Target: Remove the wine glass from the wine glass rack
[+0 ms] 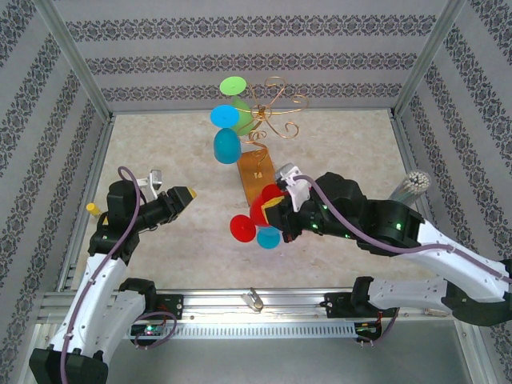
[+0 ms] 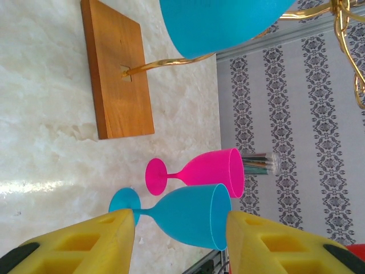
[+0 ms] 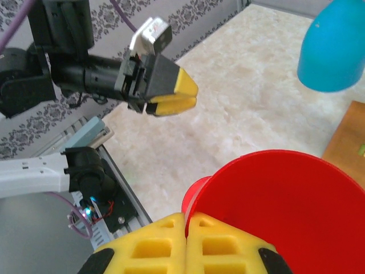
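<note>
- Two yellow fingers of your right gripper [image 3: 186,217] are pressed almost flush together, pinching the near wall of the red wine glass [image 3: 285,217].
- That glass is off the wine glass rack [image 1: 256,172]. It is held above the near end of the wooden base [image 2: 117,74], clear of the gold scrolls.
- Your left gripper [image 2: 181,217] has its fingers parted by a moderate gap, holds nothing, and points toward the right arm.
- Past those fingers, a standing blue glass [image 2: 185,220] and a pink glass [image 2: 205,171] sit upright side by side on the table [image 2: 45,142], near that end of the base.
- A hanging blue glass [image 1: 227,146] and a green glass [image 1: 242,112] hang on the rack's left side.
</note>
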`<state>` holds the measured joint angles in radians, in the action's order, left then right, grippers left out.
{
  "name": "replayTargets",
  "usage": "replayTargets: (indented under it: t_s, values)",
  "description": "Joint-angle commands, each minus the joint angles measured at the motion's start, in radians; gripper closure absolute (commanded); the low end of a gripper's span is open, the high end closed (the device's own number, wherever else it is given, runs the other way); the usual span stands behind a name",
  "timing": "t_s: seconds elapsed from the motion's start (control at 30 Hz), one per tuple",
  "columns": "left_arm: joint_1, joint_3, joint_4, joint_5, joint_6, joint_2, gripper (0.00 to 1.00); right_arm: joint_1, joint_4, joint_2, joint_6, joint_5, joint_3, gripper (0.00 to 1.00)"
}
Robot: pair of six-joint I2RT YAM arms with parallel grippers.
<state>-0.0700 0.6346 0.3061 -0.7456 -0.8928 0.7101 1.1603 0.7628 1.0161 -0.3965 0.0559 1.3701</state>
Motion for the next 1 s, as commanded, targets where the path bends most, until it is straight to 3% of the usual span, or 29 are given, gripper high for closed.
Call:
replayTargets:
  t_s: [0.0,0.3,0.97]
  values:
    - [0.006,0.036,0.027,0.022,0.05,0.002,0.53,0.032,0.091,-0.026,-0.04,0.075,0.003,1.0]
    - [0.006,0.03,0.006,0.031,0.038,0.006,0.53,0.08,0.207,-0.075,-0.095,0.1,-0.02,1.0]
    - [0.006,0.041,0.018,0.051,0.051,0.047,0.53,0.084,0.349,-0.125,-0.193,0.21,-0.146,1.0]
